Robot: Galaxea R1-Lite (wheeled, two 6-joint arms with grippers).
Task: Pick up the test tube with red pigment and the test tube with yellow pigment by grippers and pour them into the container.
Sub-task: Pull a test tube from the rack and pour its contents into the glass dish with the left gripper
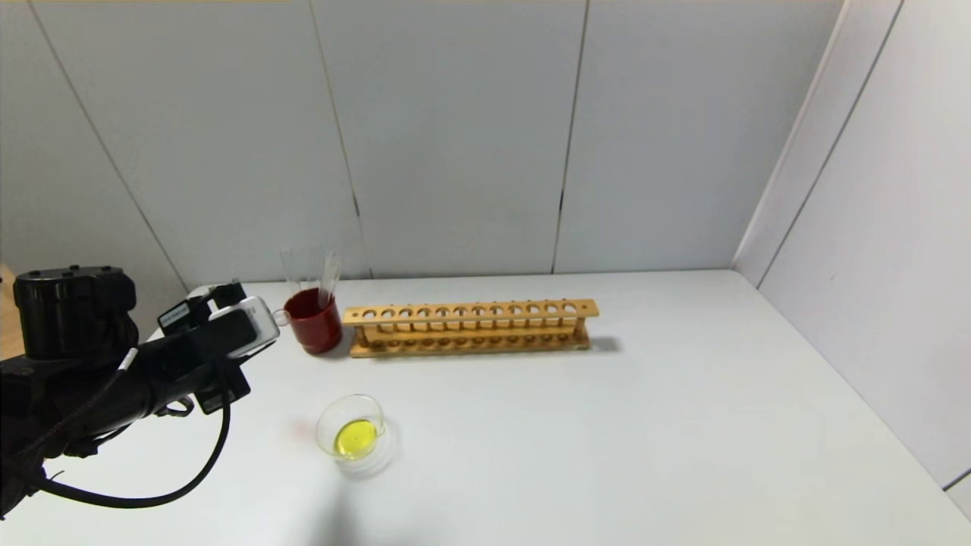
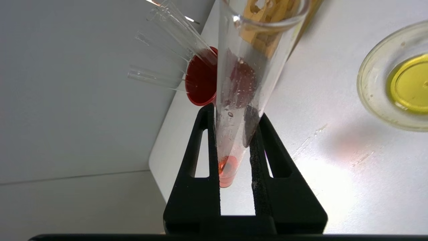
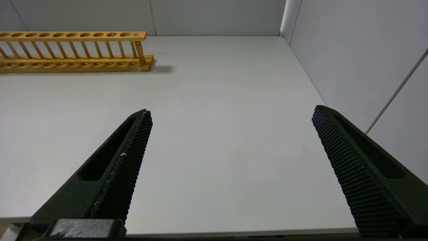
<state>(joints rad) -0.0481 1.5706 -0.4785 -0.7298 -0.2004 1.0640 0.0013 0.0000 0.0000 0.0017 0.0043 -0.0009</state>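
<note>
Left gripper (image 2: 234, 125) clamps the thin clear glass test tube with red pigment (image 2: 234, 100) low down; the round clear glass container (image 2: 374, 100), already yellow inside, sits just beside it. Swing over, then tip slowly.

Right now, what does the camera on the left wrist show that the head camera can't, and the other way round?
Only the left wrist view shows the left gripper shut on the test tube with red pigment. Only the head view shows the whole wooden rack and the table's right side. Both show the container holding yellow liquid and the red cup with clear tubes.
</note>
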